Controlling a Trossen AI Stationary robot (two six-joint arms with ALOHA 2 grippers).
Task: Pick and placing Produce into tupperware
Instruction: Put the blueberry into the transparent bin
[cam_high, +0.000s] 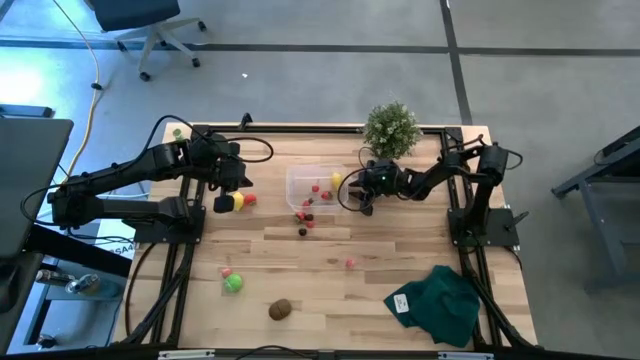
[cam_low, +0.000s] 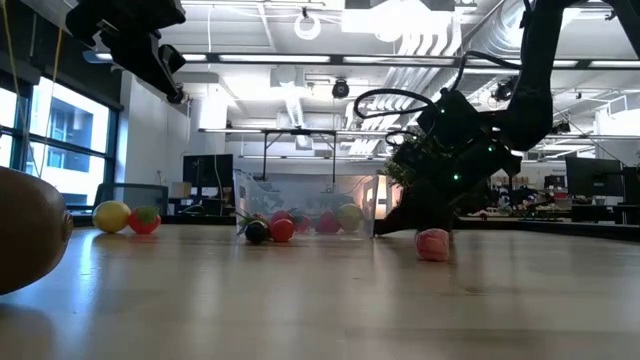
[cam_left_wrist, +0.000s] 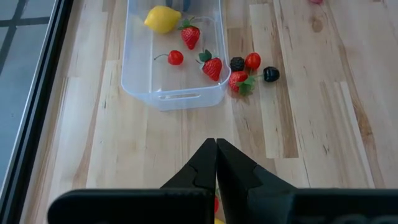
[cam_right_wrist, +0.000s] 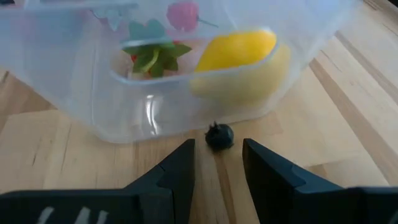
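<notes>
Pale wooden planks form the table, on which a clear plastic container sits near the far edge, just beside a bushy potted plant. A lemon, two strawberries and a cherry are seen lying inside the container, while a small cluster of red and dark berries lies on the wood just outside its wall. The right gripper is held low at the container's side, its jaws partly spread around nothing, with one small dark berry lying on the table just ahead of the gap and close against the container wall. The left gripper is parked away from the container with its jaws pressed together and empty; a second lemon and a red fruit are seen beside it. A green ball, a brown kiwi, a lone red berry and a dark green cloth lie nearer the front. The berry is judged hard to take: it is tiny and round, so uneven contact could roll it aside, and a forward push could shove the light container.
</notes>
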